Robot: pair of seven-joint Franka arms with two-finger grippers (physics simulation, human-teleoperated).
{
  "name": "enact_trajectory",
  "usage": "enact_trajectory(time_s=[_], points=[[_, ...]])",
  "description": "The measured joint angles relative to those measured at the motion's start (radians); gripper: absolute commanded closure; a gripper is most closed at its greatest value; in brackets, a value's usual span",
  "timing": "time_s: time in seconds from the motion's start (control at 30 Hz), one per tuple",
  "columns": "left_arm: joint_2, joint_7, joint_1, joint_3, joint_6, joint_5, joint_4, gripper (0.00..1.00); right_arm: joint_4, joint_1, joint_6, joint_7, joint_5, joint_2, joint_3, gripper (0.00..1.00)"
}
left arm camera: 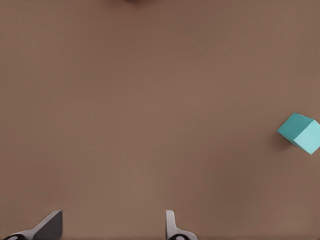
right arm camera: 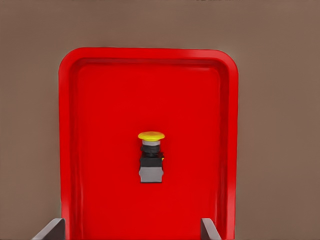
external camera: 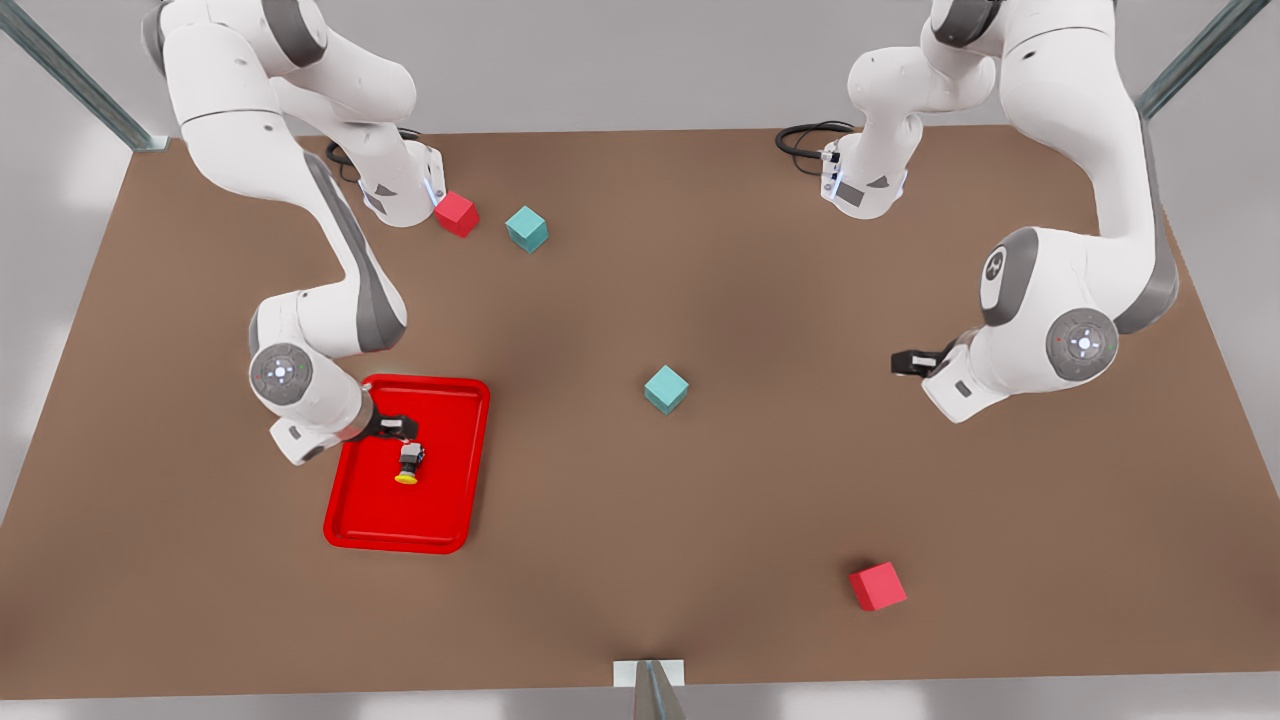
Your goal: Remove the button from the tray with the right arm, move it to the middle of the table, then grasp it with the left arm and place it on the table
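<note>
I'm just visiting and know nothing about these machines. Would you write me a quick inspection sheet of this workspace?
Surface: brown table, flat.
Job's things: button lying on its side inside the red tray, not gripped.
Clutter: two teal cubes and two red cubes, all on the table outside the tray.
Grippers: right gripper open above the tray by the button; left gripper open, waiting over bare table.
Cables: black loops at the arm bases.
Surroundings: metal frame posts, pale wall.

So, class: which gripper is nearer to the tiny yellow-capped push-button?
Right. The right gripper hovers open just above the button in the glossy red tray; the left gripper waits open over the brown table, far across.
</note>
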Motion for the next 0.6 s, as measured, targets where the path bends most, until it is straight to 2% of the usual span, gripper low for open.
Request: enact_trajectory(time_s=[0.1,0.27,0.33,0.6], points=[[0.017,-0.002,-0.003,0.000,0.013,0.001,0.000,0.00,-0.037,-0.024,0.042,0.064,-0.011,0.039,0.024,0.00],[0.034,-0.004,-0.010,0.001,0.026,0.003,0.001,0.00,-0.081,-0.235,0.082,0.141,-0.012,0.133,0.224,0.00],[0.044,-0.006,-0.013,0.001,0.032,0.003,0.001,0.00,-0.097,-0.268,0.089,0.166,-0.011,0.155,0.282,0.00],[0.085,-0.015,-0.023,0.000,0.068,0.013,0.006,0.00,-0.136,-0.294,0.208,0.199,-0.099,0.178,0.309,0.00]])
